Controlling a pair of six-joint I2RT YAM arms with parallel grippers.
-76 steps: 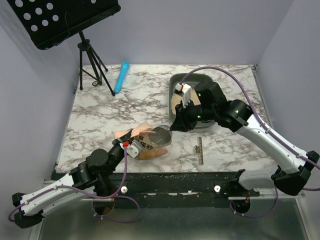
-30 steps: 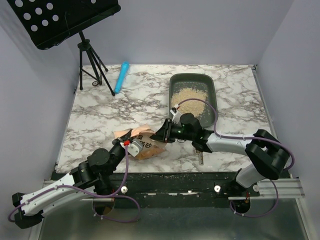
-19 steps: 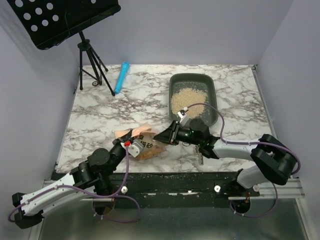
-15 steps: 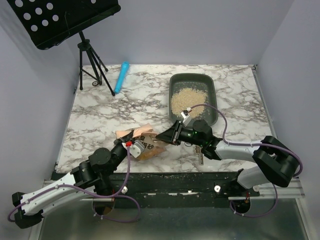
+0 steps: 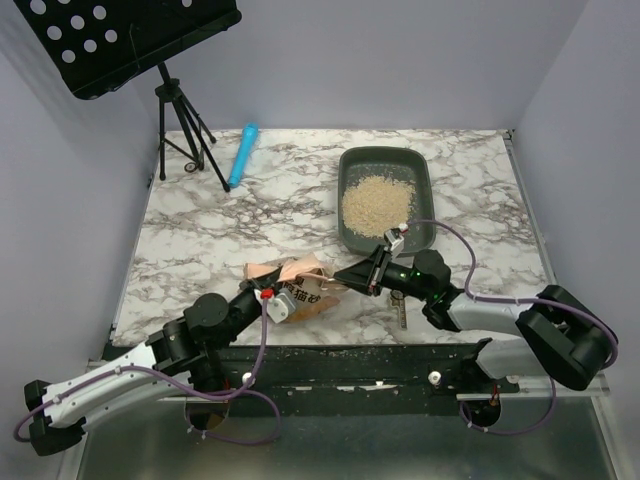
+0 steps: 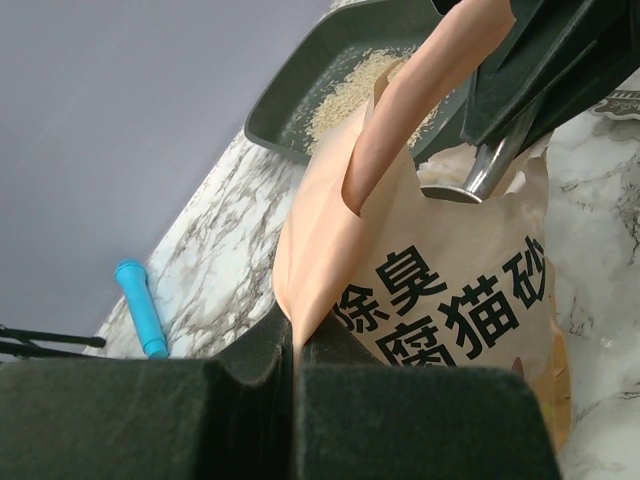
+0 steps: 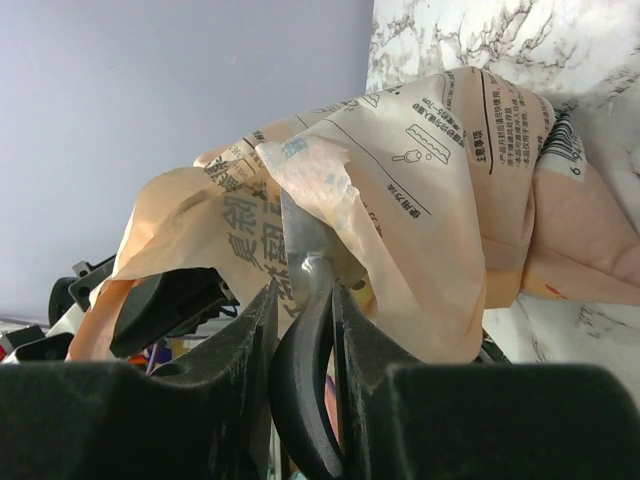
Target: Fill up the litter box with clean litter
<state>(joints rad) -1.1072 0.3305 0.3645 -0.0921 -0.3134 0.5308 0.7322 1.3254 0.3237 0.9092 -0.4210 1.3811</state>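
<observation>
The dark grey-green litter box (image 5: 420, 170) stands at the back right of the table with a pile of pale beige clean litter (image 5: 376, 203) in it; it also shows in the left wrist view (image 6: 300, 90). The orange bag (image 5: 300, 285) stands near the front. My left gripper (image 5: 272, 303) is shut on the bag's edge (image 6: 300, 300) and holds its mouth open. My right gripper (image 5: 362, 273) is shut on the black handle of the silver scoop (image 7: 305, 255), whose bowl is inside the bag's mouth (image 6: 470, 180).
A blue tube (image 5: 242, 154) lies at the back left beside a black music stand tripod (image 5: 185, 135). A metal ruler (image 5: 399, 305) lies on the marble table near the front right, under my right arm.
My right arm has come back from over the litter box to the bag, and the scoop has gone into the bag's mouth. The left gripper and bag have shifted a little right.
</observation>
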